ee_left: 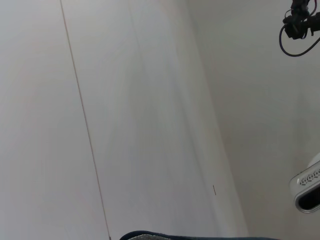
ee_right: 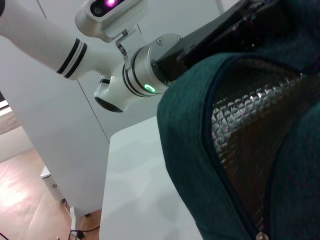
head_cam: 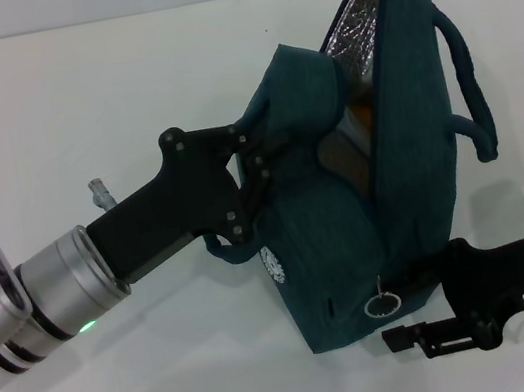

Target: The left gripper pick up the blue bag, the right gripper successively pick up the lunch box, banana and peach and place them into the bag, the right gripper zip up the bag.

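The blue bag (head_cam: pixel 382 185) stands tilted on the white table (head_cam: pixel 72 97), its mouth open and the silver lining (head_cam: pixel 363 21) showing. My left gripper (head_cam: pixel 256 172) is shut on the bag's near handle and side fabric, holding it up. An orange-yellow patch (head_cam: pixel 362 117) shows inside the mouth; I cannot tell which item it is. The lunch box, banana and peach are otherwise hidden. My right gripper (head_cam: pixel 408 331) lies low at the bag's near end, just beside the metal zipper ring (head_cam: pixel 383 305). The right wrist view shows the bag (ee_right: pixel 190 150) and its lining (ee_right: pixel 250 125) close up.
The bag's far handle (head_cam: pixel 472 88) loops out to the right. The left arm (ee_right: pixel 145 75) with its green light appears behind the bag in the right wrist view. A strip of the bag (ee_left: pixel 175 236) edges the left wrist view. The table edge (ee_right: pixel 107 165) is near.
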